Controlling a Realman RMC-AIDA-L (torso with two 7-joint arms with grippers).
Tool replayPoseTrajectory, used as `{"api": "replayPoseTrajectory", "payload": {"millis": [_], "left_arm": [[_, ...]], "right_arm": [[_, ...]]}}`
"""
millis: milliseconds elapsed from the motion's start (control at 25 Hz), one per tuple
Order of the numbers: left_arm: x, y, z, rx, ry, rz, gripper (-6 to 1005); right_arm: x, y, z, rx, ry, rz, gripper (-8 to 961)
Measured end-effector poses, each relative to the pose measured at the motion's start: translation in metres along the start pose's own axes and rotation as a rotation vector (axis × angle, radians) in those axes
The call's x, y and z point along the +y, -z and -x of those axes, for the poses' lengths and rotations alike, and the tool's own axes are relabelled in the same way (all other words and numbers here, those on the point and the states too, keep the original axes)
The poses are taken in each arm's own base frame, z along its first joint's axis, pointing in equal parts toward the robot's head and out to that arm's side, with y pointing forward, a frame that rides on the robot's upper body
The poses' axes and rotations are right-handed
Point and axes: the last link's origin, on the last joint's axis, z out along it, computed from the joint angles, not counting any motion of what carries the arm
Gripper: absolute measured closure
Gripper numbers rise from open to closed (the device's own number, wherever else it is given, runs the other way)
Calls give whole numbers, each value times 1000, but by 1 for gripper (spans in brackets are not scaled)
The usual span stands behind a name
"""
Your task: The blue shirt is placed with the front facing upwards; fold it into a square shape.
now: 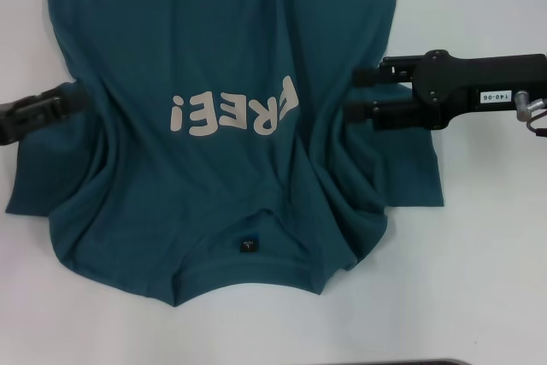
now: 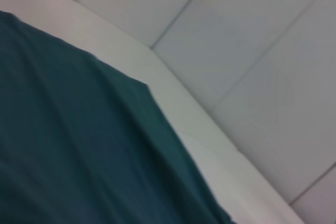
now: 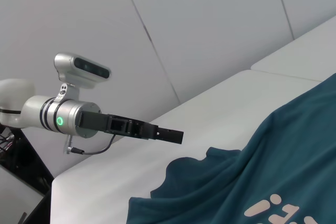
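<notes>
The blue shirt point(image 1: 222, 57) lies front up on the white table point(image 1: 479, 279), its collar and small dark neck label point(image 1: 247, 246) at the near edge. Its pale "FREE!" lettering point(image 1: 235, 113) reads upside down from here. My left gripper point(image 1: 75, 93) reaches in from the left and hovers over the shirt's side by the left sleeve. In the right wrist view the left gripper point(image 3: 176, 135) hovers just above the table beside the shirt point(image 3: 273, 161). My right gripper point(image 1: 363, 94) is open, its two fingers lying over the shirt's right edge above the right sleeve. The left wrist view shows teal cloth point(image 2: 79, 145), the white table edge and pale wall panels.
Creases run from both grippers down toward the collar. Bare white tabletop lies to the right of the shirt and in front of the collar. Past the table edge point(image 2: 210, 124) stand pale wall panels. The left arm's silver wrist with its camera point(image 3: 68, 114) shows beyond the table.
</notes>
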Motion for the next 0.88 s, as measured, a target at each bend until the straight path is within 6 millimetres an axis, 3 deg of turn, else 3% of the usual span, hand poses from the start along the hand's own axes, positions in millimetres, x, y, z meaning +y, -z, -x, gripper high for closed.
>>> {"api": "replayPoseTrajectory", "payload": {"millis": [280, 880], "left_arm": [[-13, 17, 5, -10, 7, -94, 147], [-29, 23, 14, -44, 24, -215, 155]], "right_arm": [[0, -1, 0, -1, -1, 2, 194], [1, -1, 0, -5, -4, 2, 194]]}}
